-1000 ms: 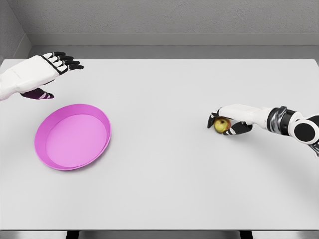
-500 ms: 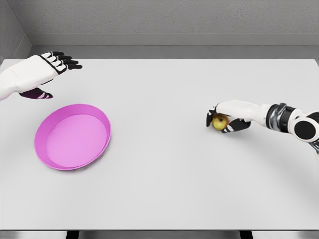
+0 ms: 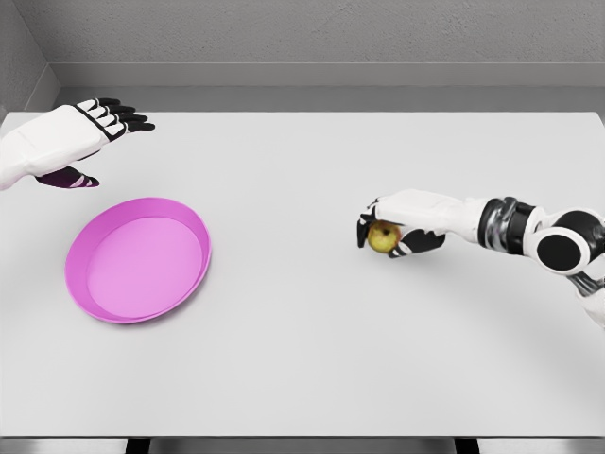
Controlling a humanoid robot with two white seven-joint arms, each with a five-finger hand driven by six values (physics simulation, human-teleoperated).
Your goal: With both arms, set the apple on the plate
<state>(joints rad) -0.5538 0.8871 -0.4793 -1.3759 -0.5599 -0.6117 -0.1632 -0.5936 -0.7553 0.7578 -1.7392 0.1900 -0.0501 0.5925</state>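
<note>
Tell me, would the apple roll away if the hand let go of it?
Probably a little. The apple looks round and smooth, and the table is flat and bare, so nothing would stop it. It seems firm, not squishy, since the right hand curls around it without denting it. The plate has a raised rim that should keep it in.

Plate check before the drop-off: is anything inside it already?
Nothing shows inside the pink plate; its floor is bare. The apple is apart, gripped by the right hand. The near wall's inner face is hidden.

Table [image 3: 312, 359] bare between apple [image 3: 382, 237] and plate [image 3: 138, 259]; left hand [image 3: 71, 140] hovers near far-left corner, beyond plate.
</note>
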